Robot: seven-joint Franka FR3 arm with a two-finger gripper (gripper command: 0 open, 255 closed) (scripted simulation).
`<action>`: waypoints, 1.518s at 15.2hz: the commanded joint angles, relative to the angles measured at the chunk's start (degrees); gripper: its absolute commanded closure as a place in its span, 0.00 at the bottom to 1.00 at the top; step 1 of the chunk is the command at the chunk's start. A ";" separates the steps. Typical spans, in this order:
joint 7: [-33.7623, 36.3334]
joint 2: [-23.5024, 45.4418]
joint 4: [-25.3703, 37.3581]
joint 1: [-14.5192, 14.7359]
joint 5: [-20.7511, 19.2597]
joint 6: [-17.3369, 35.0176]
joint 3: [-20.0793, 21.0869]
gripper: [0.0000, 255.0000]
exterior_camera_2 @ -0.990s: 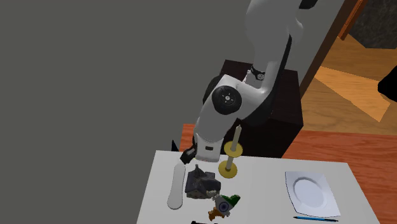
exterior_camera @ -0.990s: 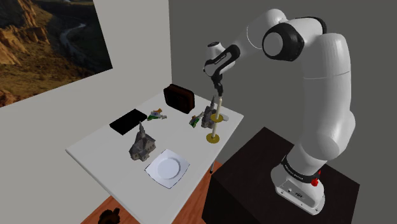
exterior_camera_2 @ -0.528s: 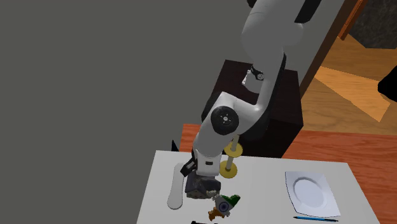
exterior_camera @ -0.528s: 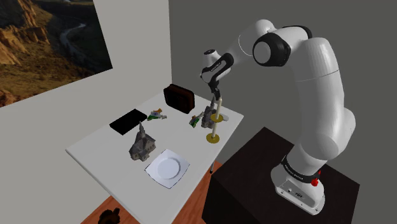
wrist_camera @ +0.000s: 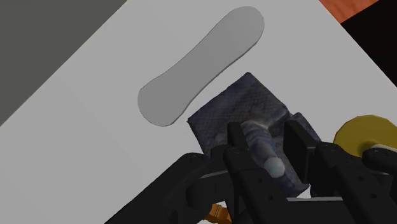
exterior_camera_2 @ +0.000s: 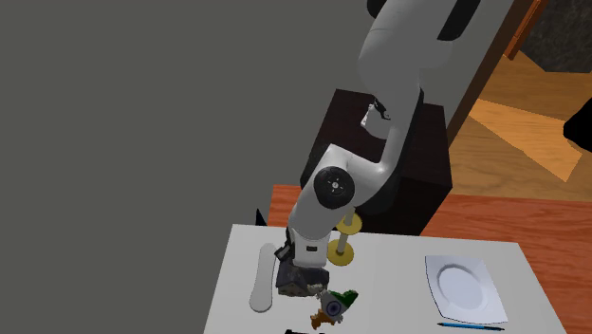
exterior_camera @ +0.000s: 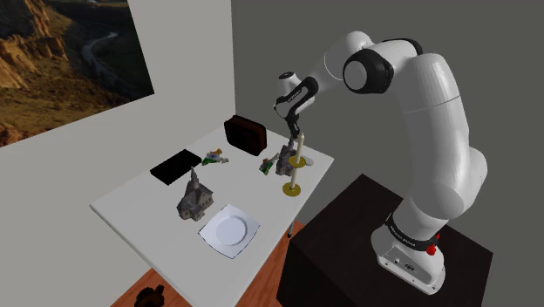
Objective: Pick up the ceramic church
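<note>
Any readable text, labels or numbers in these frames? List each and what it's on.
No text can be read anywhere.
Arm: dark lettering on the band near its base, too small to read.
Church, plate, table: no markings visible.

White table (exterior_camera: 139,199), pretty cluttered. A dark red case (exterior_camera: 246,135) sits in the back corner and a black slab (exterior_camera: 174,166) lies along the wall edge. A white plate (exterior_camera: 229,230) is by the stand-side edge, with a spired grey church (exterior_camera: 194,197) just beside it. The dark-roofed church (exterior_camera: 284,165) is next to a yellow-based candlestick (exterior_camera: 292,183), near the stand-side corner.
</note>
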 commanded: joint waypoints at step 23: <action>-1.61 -7.88 -0.07 0.63 -0.22 -7.64 -0.41 1.00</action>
